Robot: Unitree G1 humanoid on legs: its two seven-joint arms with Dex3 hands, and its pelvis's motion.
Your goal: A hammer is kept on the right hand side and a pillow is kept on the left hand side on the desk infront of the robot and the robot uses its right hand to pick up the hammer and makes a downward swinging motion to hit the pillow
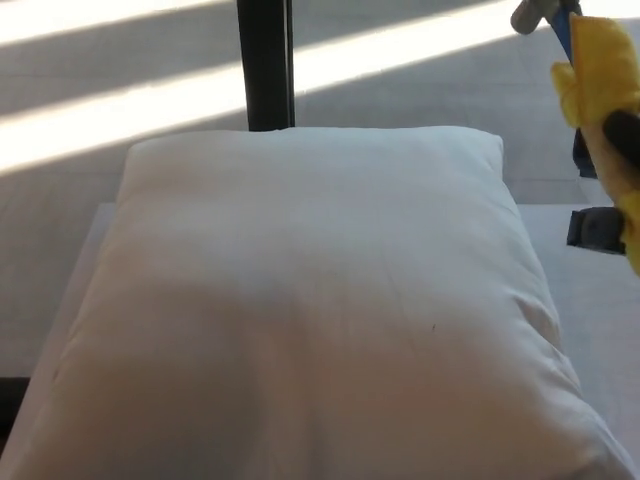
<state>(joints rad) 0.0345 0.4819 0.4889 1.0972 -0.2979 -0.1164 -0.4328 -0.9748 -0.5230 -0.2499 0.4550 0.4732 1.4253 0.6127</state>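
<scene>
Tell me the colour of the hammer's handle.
Yellow, on the hammer in the right hand, seen in the head view.

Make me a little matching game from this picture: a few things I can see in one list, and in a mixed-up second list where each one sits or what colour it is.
Things:
1. pillow
2. hammer
3. dark post
4. right robot hand

Descriptions:
A. stands upright behind the pillow, at the top of the picture
B. white, fills most of the desk
C. black, at the right edge, wrapped around the handle
D. raised at the top right corner, yellow grip, grey head

Pairs: 1-B, 2-D, 3-A, 4-C
</scene>
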